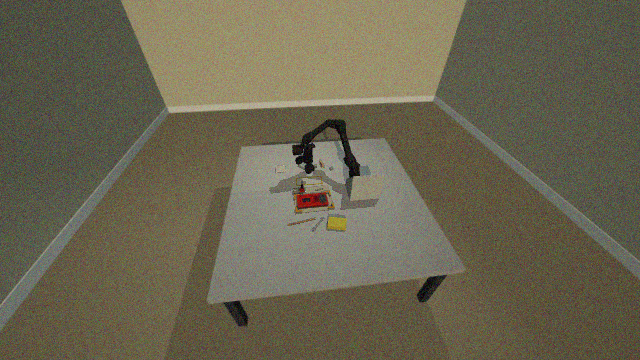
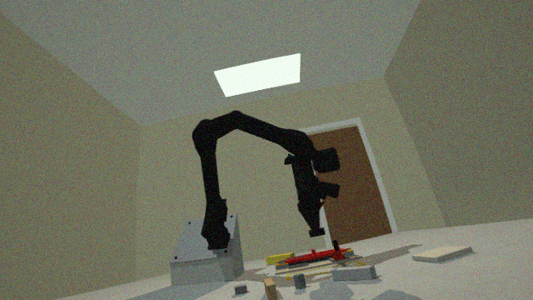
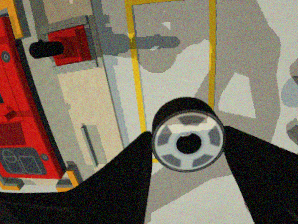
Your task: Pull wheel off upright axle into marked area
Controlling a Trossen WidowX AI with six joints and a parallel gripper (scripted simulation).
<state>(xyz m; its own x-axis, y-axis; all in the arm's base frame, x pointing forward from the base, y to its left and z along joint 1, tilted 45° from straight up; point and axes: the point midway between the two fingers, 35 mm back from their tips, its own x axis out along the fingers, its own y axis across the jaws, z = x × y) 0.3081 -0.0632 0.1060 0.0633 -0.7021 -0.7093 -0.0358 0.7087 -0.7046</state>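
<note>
A matt black gripper (image 3: pixel 189 163), plastic-looking and smooth, clamps a wheel (image 3: pixel 189 141) whose tyre is dull black like rubber and whose hub is pale grey, smooth, like unpolished metal. In the wrist view, at ten o'clock from the wheel, lies a flat red plate (image 3: pixel 23 112), smooth like painted plastic. The yellow outline of the marked area (image 3: pixel 172 56), at twelve o'clock, looks like flat tape on the table (image 1: pixel 350 250), which is pale grey and matt. A tan block (image 2: pixel 271 288) in the exterior view looks like bare wood.
</note>
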